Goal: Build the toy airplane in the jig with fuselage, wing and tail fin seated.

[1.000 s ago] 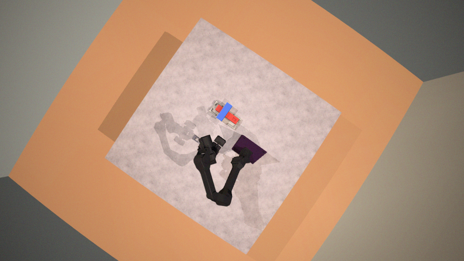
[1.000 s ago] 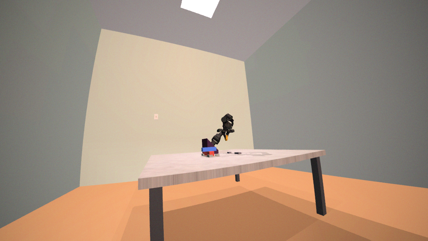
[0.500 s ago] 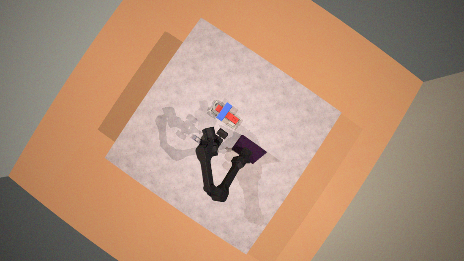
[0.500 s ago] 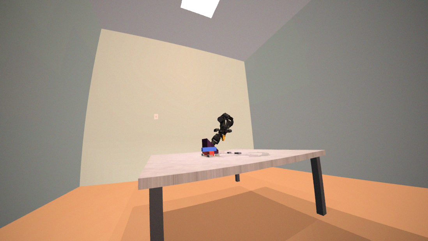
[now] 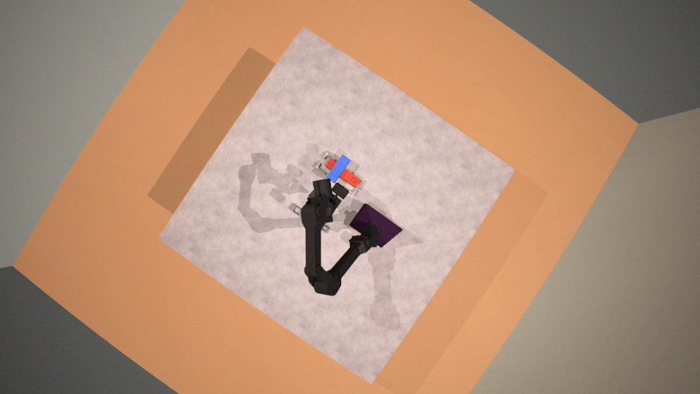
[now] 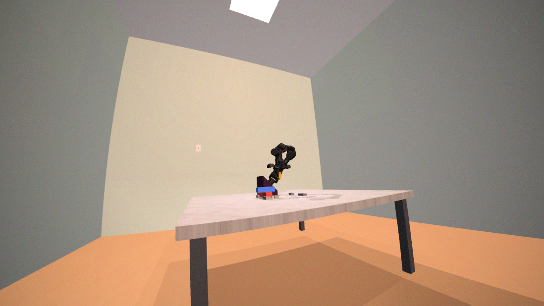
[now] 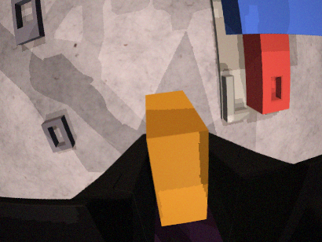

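Observation:
The red fuselage [image 5: 350, 178] [image 6: 268, 194] [image 7: 268, 67] lies in the pale cradle [image 7: 228, 98] and looks flat. The blue wing [image 5: 338, 168] [image 6: 265, 189] [image 7: 283, 17] lies across its top; its tab is hidden. The small tail socket [image 5: 353, 180] [image 7: 276, 88] is empty. My gripper [image 6: 279, 172] [image 7: 170, 139] is shut on the orange tail fin [image 6: 279, 176] [image 7: 174, 157], held in the air above the table. In the wrist view the fin is to the left of and below the fuselage's tail end. The arm hides the fin in the top view.
Two small grey holders, one [image 5: 294, 208] [image 7: 29, 23] farther left and one [image 5: 325, 227] [image 7: 51, 137] partly by the arm, stand on the table [image 5: 431, 161] [image 6: 228, 209]. A dark purple block [image 5: 361, 215] [image 6: 260, 181] is at the arm's base, near the cradle's tail end.

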`<state>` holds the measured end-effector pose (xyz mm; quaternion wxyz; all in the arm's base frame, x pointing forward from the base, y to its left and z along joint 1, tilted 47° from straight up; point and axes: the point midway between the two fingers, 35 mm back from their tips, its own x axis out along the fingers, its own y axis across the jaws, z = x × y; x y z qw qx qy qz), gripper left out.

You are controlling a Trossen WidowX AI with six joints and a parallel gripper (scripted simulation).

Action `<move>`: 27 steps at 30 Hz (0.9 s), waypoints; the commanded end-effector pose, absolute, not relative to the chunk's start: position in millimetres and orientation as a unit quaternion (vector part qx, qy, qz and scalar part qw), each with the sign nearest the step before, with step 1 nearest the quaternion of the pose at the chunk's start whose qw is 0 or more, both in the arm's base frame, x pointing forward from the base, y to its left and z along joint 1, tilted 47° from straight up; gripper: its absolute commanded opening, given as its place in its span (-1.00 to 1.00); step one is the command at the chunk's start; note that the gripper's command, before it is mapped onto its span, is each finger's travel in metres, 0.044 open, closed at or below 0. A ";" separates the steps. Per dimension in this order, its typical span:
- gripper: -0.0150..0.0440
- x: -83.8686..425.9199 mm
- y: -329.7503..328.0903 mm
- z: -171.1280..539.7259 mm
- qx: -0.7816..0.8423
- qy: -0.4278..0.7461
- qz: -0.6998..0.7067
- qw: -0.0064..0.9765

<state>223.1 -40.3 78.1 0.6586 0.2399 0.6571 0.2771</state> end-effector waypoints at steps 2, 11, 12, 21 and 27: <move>-0.49 227.7 -52.1 63.7 0.236 0.657 0.279 0.659; -0.49 230.1 -67.0 39.1 0.236 0.659 0.284 0.656; -0.49 230.2 -68.6 36.3 0.236 0.659 0.284 0.655; -0.49 229.5 -82.1 10.5 0.237 0.660 0.290 0.651; -0.49 227.1 -90.0 -7.6 0.239 0.661 0.294 0.648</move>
